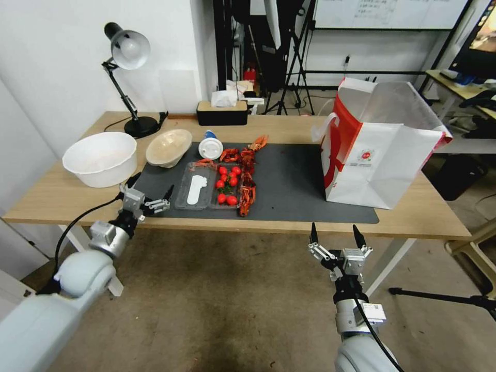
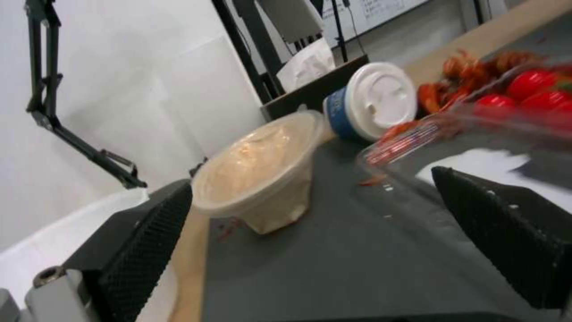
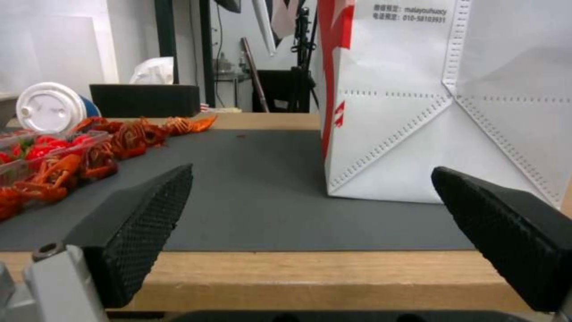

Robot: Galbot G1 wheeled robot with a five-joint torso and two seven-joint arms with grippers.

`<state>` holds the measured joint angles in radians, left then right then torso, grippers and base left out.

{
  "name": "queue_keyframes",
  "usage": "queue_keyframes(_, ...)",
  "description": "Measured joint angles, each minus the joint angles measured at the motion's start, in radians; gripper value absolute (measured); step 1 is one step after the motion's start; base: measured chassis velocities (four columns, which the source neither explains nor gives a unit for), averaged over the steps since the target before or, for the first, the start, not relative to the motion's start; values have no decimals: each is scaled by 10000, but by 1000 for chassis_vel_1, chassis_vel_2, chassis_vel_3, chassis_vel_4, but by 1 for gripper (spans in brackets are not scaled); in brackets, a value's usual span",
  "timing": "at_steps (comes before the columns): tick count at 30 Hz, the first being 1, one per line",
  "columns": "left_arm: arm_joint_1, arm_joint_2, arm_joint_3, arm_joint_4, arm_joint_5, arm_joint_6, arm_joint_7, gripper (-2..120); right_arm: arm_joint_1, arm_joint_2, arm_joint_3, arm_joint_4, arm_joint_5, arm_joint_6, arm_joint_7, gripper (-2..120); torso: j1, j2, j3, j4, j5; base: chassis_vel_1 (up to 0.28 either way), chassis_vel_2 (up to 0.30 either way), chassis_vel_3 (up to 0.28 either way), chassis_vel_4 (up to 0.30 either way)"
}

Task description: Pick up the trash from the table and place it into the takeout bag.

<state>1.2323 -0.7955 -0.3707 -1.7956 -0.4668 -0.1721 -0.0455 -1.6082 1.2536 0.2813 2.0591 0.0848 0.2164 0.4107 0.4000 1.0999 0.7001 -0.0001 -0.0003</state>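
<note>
The trash lies on the left half of the table's (image 1: 413,217) dark mat: a tilted beige bowl (image 1: 169,147), a white-lidded cup (image 1: 210,147) on its side, a clear tray (image 1: 204,192) holding red tomatoes, and red crayfish shells (image 1: 247,178). The takeout bag (image 1: 377,150) stands upright and open on the right. My left gripper (image 1: 152,186) is open at the mat's front left corner, facing the bowl (image 2: 262,174) and cup (image 2: 372,103). My right gripper (image 1: 335,230) is open just in front of the table's front edge, facing the bag (image 3: 447,112).
A large white bowl (image 1: 101,157) sits on the table's left end, a black desk lamp (image 1: 126,77) behind it. A black tissue box (image 1: 222,112) stands at the back edge. Bare mat (image 1: 294,181) lies between the shells and the bag.
</note>
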Motion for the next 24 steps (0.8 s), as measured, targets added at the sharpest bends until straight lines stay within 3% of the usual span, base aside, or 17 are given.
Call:
queue_keyframes(2,-236,137,175,198,88,-25,64,100,9,1,3,3,-1,-6,2,100,0,0,0,-1,1,0,0,0,0)
queue_keyframes(5,-1585,687,1100,1415,666,-247,280,100,131,-35,10,3,0,-72,20,100,0,0,0,6,2,0,0,0,0)
queue_keyframes(7,-1856,720,1267,1611,769,-290,319,100,132,-35,16,0,3,-81,25,100,1,0,1,4,1,0,0,0,0)
queue_keyframes(8,-2555,789,1701,1993,903,-321,374,100,135,-18,41,-14,7,-88,36,100,1,0,0,-3,3,0,0,0,0)
queue_keyframes(15,-4409,850,3256,3082,1234,-337,432,100,237,52,56,-78,14,-143,56,100,1,0,0,0,4,0,0,0,0)
queue_keyframes(24,-5210,795,4143,3945,1453,-412,464,100,198,46,137,-43,25,-145,78,100,1,0,-1,2,2,0,0,0,0)
